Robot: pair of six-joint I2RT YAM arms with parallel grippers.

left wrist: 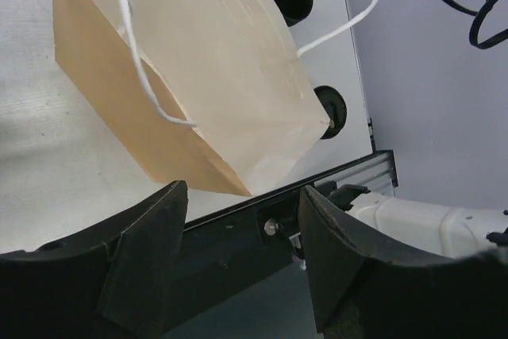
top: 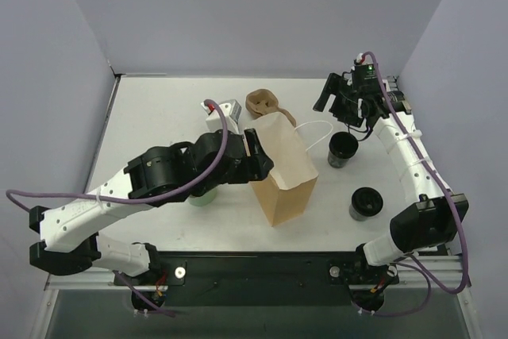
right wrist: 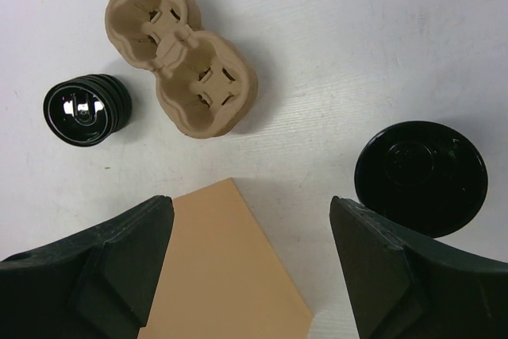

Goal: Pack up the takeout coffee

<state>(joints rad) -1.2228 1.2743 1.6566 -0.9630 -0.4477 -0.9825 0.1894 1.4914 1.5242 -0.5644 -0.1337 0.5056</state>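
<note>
Wide, empty left fingers and right fingers; paper bag between left fingers and takeout coffee

Look: takeout coffee, a small round black cup with its glossy black lid on.
Pose: upright, lid facing up.
Place: just past the right-hand fingertip of the right pincer, outside the gap between its fingers.

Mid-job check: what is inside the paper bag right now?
Nothing that can be seen: the top external and left wrist views look into the open mouth of the paper bag and show only its pale inner walls. The lidded takeout coffee stands outside it on the table.
</note>
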